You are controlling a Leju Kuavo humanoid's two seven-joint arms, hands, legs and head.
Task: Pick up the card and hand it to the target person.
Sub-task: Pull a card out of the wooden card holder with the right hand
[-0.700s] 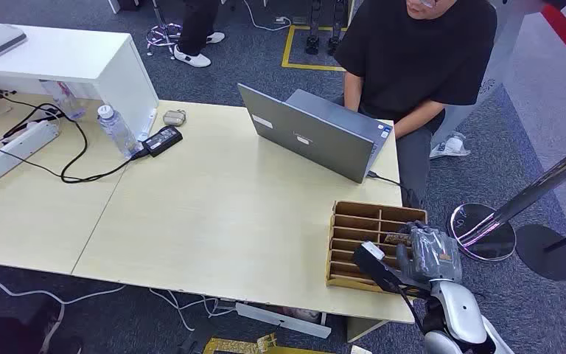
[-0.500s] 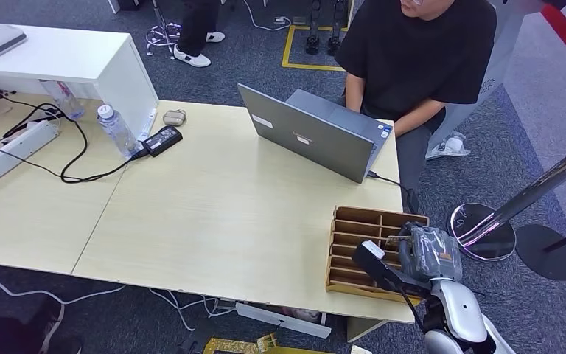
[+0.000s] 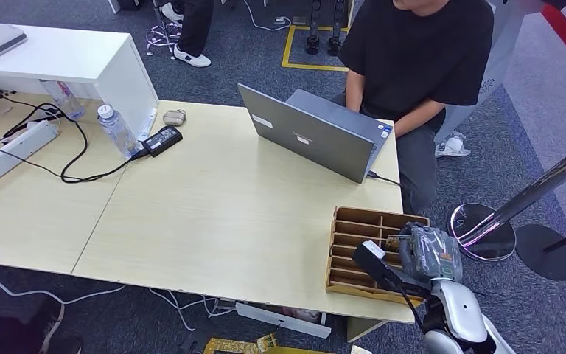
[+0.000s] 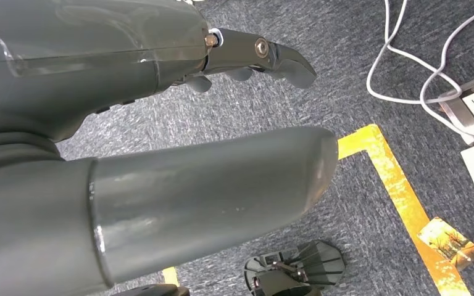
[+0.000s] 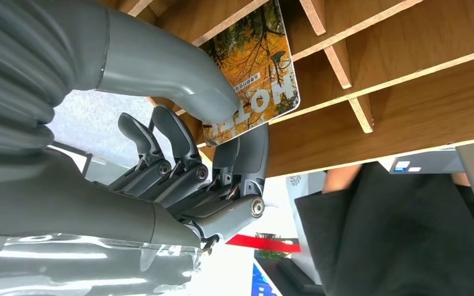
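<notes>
The card (image 5: 253, 68) is pinched between the thumb and the dark fingers (image 5: 247, 154) of the right hand (image 5: 185, 160), at its near edge, while it stands in a slot of the wooden organizer (image 3: 354, 247). The card is judged thin, light, stiff and glossy, so slippage is possible; a firm edge pinch is advised. The left hand (image 4: 160, 123) is seen over grey carpet, fingers curled on nothing. The organizer rests at the corner of the pale table (image 3: 214, 221), near the laptop (image 3: 309, 136) and the seated person (image 3: 413, 59).
</notes>
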